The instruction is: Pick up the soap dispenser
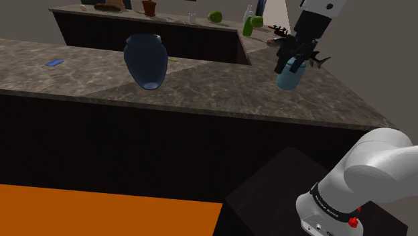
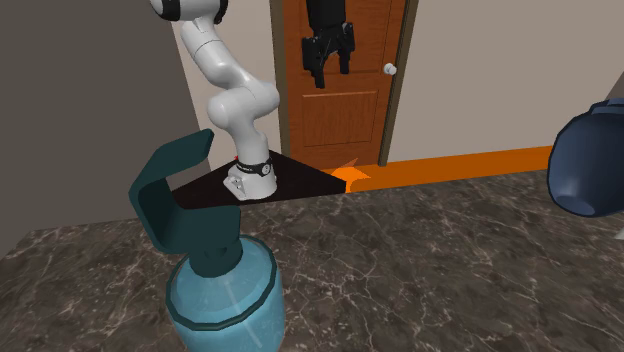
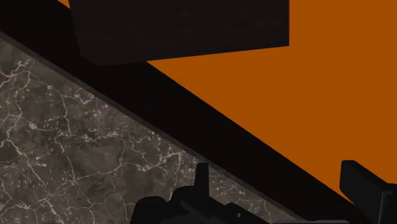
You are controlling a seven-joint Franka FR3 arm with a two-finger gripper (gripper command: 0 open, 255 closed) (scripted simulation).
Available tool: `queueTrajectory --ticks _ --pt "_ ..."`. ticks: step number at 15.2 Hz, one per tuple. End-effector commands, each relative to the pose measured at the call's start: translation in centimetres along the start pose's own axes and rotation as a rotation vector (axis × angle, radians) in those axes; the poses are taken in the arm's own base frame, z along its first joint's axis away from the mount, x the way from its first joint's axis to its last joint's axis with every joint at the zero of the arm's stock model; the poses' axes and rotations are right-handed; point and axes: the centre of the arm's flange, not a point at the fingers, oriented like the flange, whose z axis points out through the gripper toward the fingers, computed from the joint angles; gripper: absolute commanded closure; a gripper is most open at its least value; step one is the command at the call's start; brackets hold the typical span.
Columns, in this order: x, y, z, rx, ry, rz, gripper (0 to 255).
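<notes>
From the shoulder view, finds the soap dispenser (image 1: 289, 78), pale blue body under a dark pump head, on the marbled counter (image 1: 221, 84) toward that view's right, well apart from a dark blue vase (image 1: 145, 60) to the left; places the black gripper (image 1: 293, 53) overlapping the pump head in the picture, contact impossible to tell from here. From the second exterior view, settles it: dispenser large in the foreground on the counter, teal pump head up, untouched; gripper high in front of a brown door (image 2: 345, 120), fingers spread with the door showing between them, pinching nothing, clearly apart from the bottle. From the wrist view, looks down past one black finger (image 3: 366, 188) at the counter's edge, the orange floor (image 3: 305, 83) and the dark stand (image 3: 178, 28), with a dark shape at the lower edge too unclear to name. Judges the step as the approach, grasp not yet made. Calls next for bringing the spread fingers down either side of the bottle's body, closing firmly, then lifting straight up
</notes>
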Motion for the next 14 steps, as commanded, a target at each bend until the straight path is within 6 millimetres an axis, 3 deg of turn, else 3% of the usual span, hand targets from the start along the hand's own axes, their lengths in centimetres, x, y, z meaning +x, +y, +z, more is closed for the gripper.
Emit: queueTrajectory --ticks 1,7,14 --pt "0.0 0.0 0.0 0.0 0.0 0.0 0" --pt "1.5 7.1 -0.7 -0.043 -0.069 -0.154 0" --pt "4.6 15.0 -1.8 -0.092 -0.15 -0.334 0"
